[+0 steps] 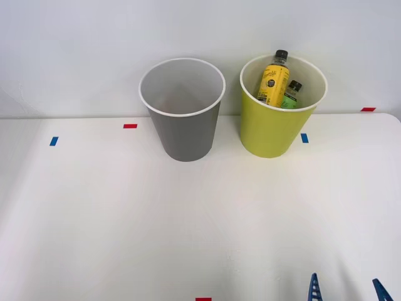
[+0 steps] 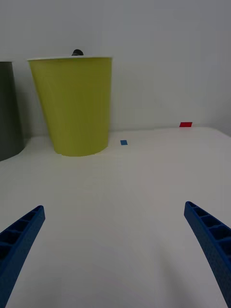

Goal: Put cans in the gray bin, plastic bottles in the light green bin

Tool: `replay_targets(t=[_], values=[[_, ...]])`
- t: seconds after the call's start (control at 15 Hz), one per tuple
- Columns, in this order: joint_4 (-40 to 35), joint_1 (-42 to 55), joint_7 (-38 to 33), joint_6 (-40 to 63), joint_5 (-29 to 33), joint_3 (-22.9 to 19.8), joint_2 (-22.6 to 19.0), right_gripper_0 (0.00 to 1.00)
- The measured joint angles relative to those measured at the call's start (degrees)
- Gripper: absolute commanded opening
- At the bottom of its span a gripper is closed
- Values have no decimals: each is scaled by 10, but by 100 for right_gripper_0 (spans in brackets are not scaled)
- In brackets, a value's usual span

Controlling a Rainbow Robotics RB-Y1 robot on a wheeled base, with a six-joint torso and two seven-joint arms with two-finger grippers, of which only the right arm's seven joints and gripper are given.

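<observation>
Both bottles (image 1: 274, 83) in green bin (image 1: 276, 128), upper right of frame; right gripper (image 1: 344, 290) open, empty, bottom right, well apart.

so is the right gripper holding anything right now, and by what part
Nothing is held. The right gripper has its blue fingers spread wide over bare table. Both plastic bottles already stand inside the light green bin.

The white table (image 1: 125, 219) holds 2 bins. The gray bin (image 1: 183, 132) stands near the table's back edge. The light green bin (image 1: 272, 128) stands just beside the gray bin, on its right. Small red and blue tape marks (image 1: 130, 126) lie around the gray bin.
</observation>
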Motion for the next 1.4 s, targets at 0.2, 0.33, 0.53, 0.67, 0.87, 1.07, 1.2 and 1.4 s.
replay_targets(t=[0.2, 0.33, 0.53, 0.67, 0.87, 1.07, 1.2, 1.4], values=[[6, 6, 57, -6, -14, 21, -21, 100], [7, 7, 70, -18, -25, 27, -33, 100], [7, 9, 75, -34, -37, 36, -42, 100], [7, 10, 81, -36, -44, 41, -42, 100], [7, 10, 88, -36, -54, 50, -41, 100], [7, 10, 89, -36, -53, 53, -40, 100], [6, 10, 89, -36, -52, 53, -40, 100], [6, 10, 89, -36, -52, 53, -40, 100]])
